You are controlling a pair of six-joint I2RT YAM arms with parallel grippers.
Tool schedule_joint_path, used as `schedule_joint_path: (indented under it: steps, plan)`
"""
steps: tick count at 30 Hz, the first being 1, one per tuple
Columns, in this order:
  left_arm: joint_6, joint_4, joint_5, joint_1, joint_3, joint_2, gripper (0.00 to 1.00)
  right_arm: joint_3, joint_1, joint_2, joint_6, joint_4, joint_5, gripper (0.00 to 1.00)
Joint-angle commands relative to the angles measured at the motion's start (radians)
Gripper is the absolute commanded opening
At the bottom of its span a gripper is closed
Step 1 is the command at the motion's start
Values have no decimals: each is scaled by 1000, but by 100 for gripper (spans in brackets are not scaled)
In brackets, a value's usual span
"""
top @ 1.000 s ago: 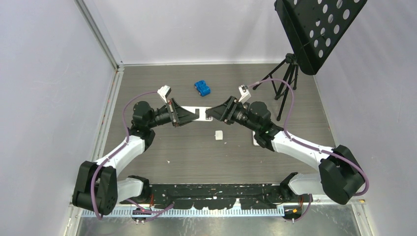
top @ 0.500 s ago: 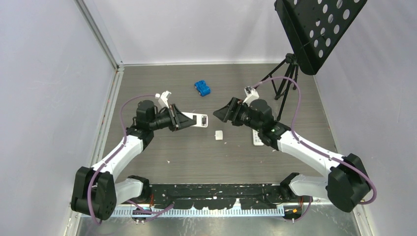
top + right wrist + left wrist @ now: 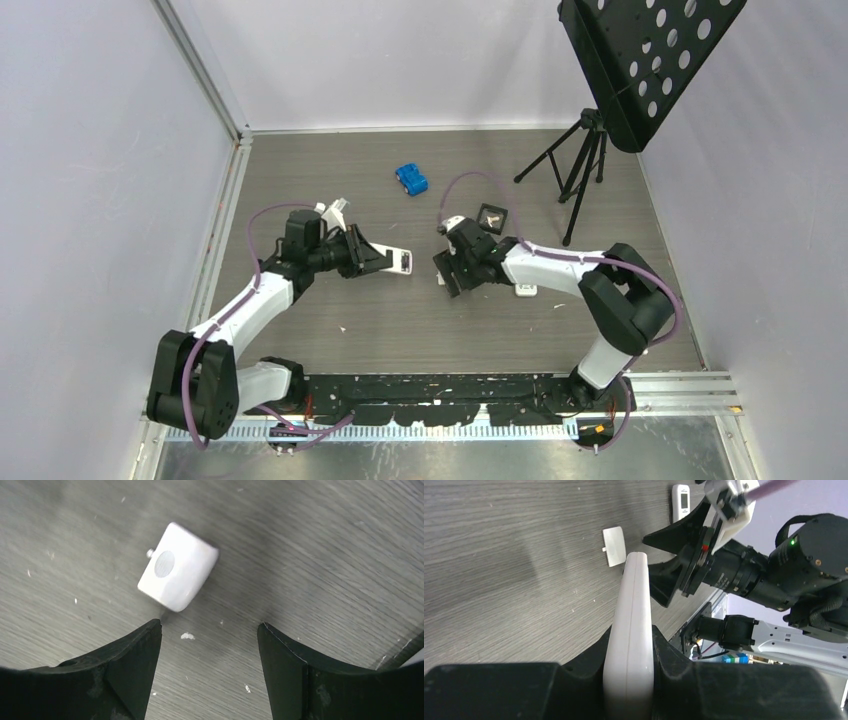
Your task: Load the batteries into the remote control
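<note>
My left gripper (image 3: 385, 262) is shut on the white remote control (image 3: 401, 262) and holds it out to the right, well above the table. In the left wrist view the remote (image 3: 631, 605) stands edge-on between the fingers of that gripper (image 3: 629, 647). My right gripper (image 3: 453, 275) points down at the table, to the right of the remote. In the right wrist view it (image 3: 209, 630) is open and empty, with a small white cover piece (image 3: 177, 566) lying just beyond its tips. The cover also shows in the left wrist view (image 3: 614, 546). Batteries are in view in the remote's open compartment.
A blue toy car lies at the back centre. A black tripod (image 3: 575, 165) with a perforated black panel (image 3: 640, 55) stands at the back right. Another white slab (image 3: 523, 291) lies by the right forearm; it also shows in the left wrist view (image 3: 681, 500).
My right gripper has swung from facing the remote to pointing down over the small white cover. My left gripper has drawn back a little and lowered with the remote.
</note>
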Motion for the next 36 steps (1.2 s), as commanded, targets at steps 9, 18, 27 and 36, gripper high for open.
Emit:
schedule_joint_path:
  steps: [9,18,27,36]
  plan:
    - [53,-66,-25,4,37,10,0,110,25,89,-544,-28,-58,75]
    - [52,-91,-30,4,44,6,0,285,-52,214,-694,-200,-260,73]
    - [47,-119,-32,3,59,-7,0,392,-79,312,-747,-317,-370,68]
    - [42,-127,-24,4,60,-15,0,431,-77,338,-751,-361,-358,53]
